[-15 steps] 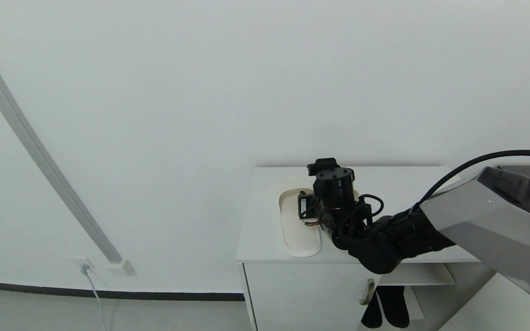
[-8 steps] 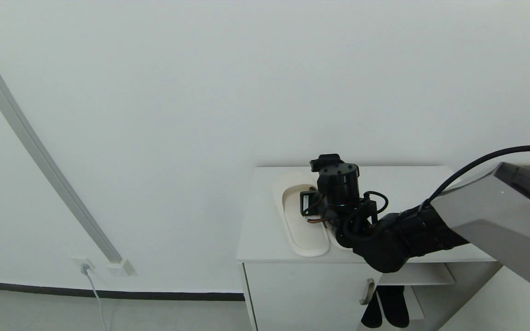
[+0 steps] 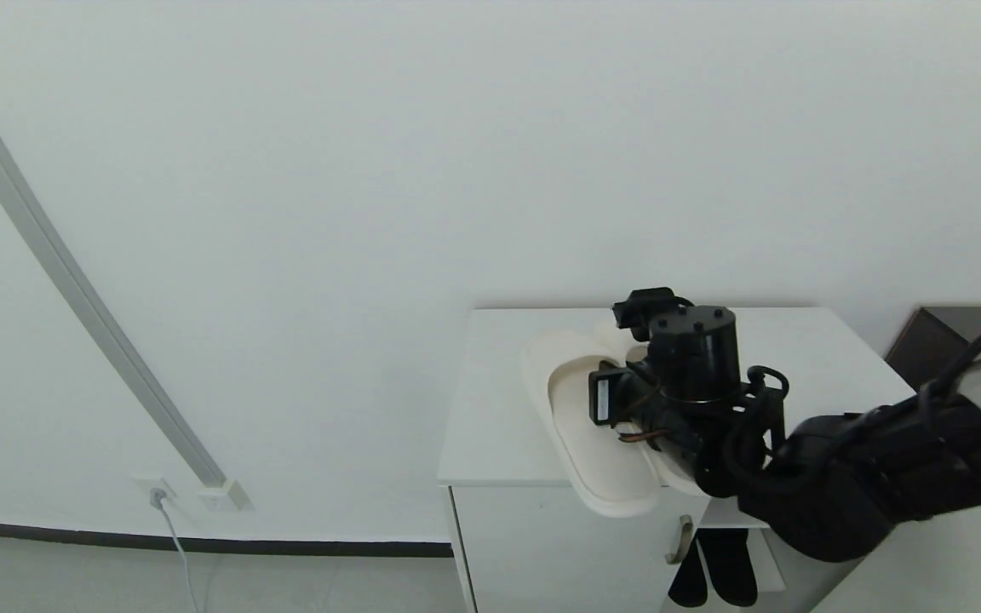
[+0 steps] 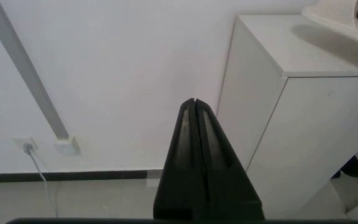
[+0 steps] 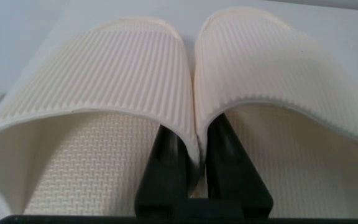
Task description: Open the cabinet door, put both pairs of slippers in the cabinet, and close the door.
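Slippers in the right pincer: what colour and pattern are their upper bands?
Cream slippers, with finely ribbed bands; clearest in the right wrist view.

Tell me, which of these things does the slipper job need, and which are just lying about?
Job:
- cream slippers, pinched by the right fingers
- black slippers, low in the cabinet's open side
- cabinet

Lying about:
- wall socket and its cable
- slanted wall trim

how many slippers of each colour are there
cream slippers: 2
black slippers: 2
total: 4
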